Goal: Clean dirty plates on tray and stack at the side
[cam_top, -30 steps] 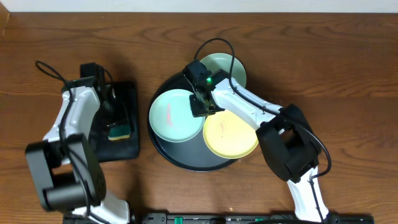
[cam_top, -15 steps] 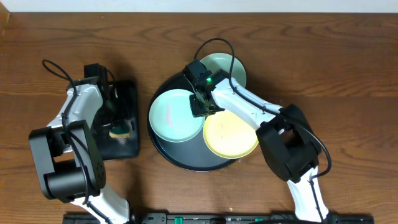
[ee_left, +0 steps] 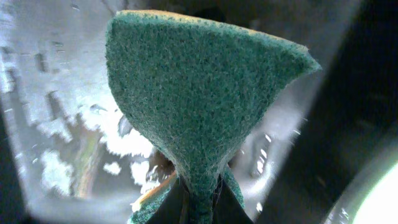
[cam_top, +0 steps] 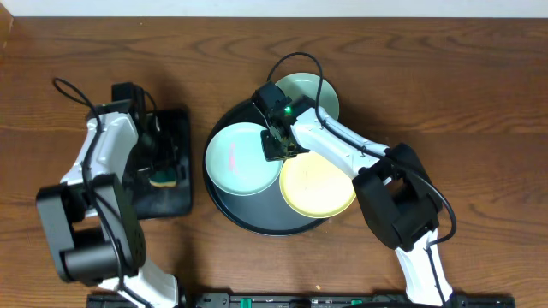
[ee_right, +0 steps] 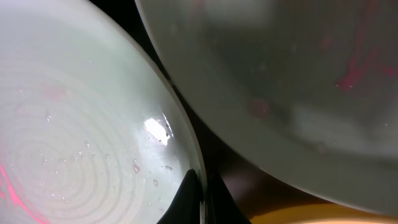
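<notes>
1. The wooden table (cam_top: 445,77) shows open wood to the right of the right pincer (cam_top: 276,147) and beyond it.
2. The round black tray (cam_top: 257,216) lies under that pincer, with bare floor showing on the robot's side of its fingertips.
3. The rectangular black tray (cam_top: 180,201) lies under the left pincer (ee_left: 200,202).
4. Three plates crowd the right pincer. The blue-mint plate (cam_top: 235,158) is to its left. The green-mint plate (cam_top: 315,92) is beyond it and the yellow plate (cam_top: 318,184) nearer, both overhanging the tray's rim. The jaws stand narrow and seem clamped on the blue-mint plate's rim, though the close wrist view is murky.
5. The green sponge (ee_left: 199,93) is pinched in the left pincer's nearly closed jaws and fans out past the fingertips.
</notes>
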### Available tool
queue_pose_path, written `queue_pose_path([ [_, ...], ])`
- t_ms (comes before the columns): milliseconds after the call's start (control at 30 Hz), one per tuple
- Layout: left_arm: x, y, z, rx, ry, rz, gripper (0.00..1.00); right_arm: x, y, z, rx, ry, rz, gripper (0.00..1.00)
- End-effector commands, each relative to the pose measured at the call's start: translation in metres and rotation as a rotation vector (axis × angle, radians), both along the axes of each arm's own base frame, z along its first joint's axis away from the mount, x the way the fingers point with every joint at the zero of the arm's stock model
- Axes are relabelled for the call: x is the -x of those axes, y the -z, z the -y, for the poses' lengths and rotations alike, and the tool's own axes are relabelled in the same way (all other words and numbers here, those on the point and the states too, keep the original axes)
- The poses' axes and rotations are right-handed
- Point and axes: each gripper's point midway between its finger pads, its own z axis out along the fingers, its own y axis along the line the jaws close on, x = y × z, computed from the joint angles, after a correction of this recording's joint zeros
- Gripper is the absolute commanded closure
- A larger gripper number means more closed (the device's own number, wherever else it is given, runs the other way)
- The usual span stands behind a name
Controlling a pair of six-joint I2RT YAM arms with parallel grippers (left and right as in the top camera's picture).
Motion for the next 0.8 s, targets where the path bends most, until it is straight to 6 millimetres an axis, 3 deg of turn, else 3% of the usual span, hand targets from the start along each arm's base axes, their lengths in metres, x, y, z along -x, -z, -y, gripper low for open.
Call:
queue_pose_path([
  [0, -0.023, -0.055, 0.013, 0.074, 0.01, 0.18, 0.93, 0.004, 0.016, 0.002, 0.038, -0.028, -0.02, 0.99],
  [67, -0.025, -0.067, 0.028, 0.135, -0.004, 0.215, 0.92, 0.005, 0.016, 0.002, 0.037, -0.028, -0.02, 0.99],
  [167, -0.024, -0.07, 0.05, 0.183, 0.004, 0.212, 0.92, 0.007, 0.016, -0.002, 0.018, -0.032, -0.034, 0.99],
  [467, -0.015, -0.04, 0.116, 0.216, 0.08, 0.167, 0.93, 0.016, 0.014, -0.017, -0.077, -0.086, -0.09, 0.99],
  [567, -0.013, -0.029, 0.125, 0.218, 0.055, 0.16, 0.93, 0.017, 0.014, -0.018, -0.083, -0.093, -0.093, 0.99],
  [767, -0.012, 0.001, 0.12, 0.13, -0.014, 0.144, 0.93, 0.017, 0.014, -0.018, -0.083, -0.093, -0.094, 0.99],
])
